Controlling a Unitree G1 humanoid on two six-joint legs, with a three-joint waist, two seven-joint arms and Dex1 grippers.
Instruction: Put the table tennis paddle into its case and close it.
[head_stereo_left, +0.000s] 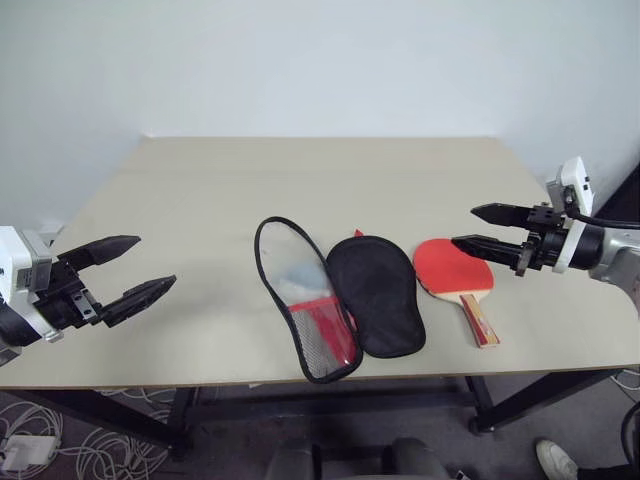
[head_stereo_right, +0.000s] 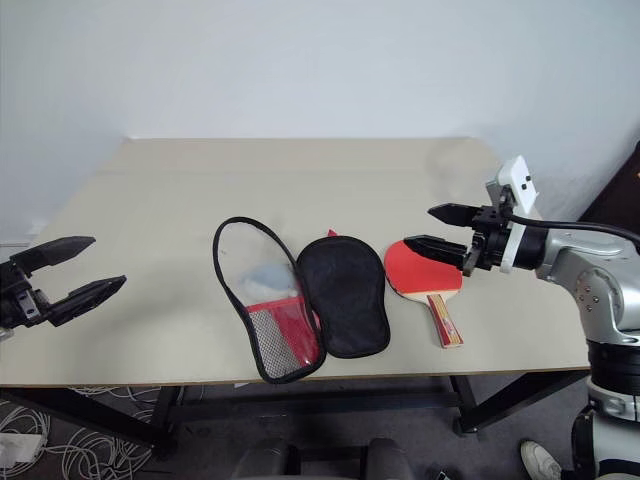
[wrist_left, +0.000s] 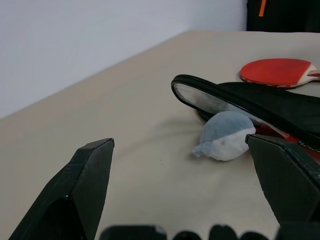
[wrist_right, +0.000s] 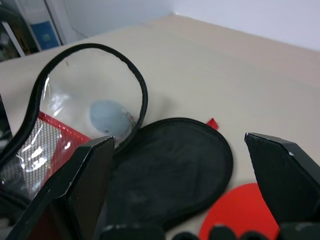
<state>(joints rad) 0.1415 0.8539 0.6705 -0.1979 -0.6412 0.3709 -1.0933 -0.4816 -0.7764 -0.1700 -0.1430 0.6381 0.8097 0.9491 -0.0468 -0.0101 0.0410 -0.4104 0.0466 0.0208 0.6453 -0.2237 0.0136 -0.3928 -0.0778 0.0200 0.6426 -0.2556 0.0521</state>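
Observation:
The table tennis paddle (head_stereo_left: 443, 267) lies flat on the table, red face up, its striped handle (head_stereo_left: 480, 322) pointing toward the front edge. To its left its case (head_stereo_left: 375, 296) lies unzipped and spread open: a black half beside the paddle, and a half with a clear window, red fabric and mesh (head_stereo_left: 318, 335) angled away. My right gripper (head_stereo_left: 462, 226) hovers open and empty well above the table. My left gripper (head_stereo_left: 156, 261) hangs open and empty near the table's left front edge, well apart from the case.
A small blue-grey and white plush toy rests under the case's clear window. The beige table (head_stereo_left: 200, 190) runs back to a white wall. Cables (head_stereo_left: 60, 440) lie on the floor at left, a chair (head_stereo_left: 350, 462) stands below the front edge, and a person's shoe (head_stereo_left: 560, 460) is at right.

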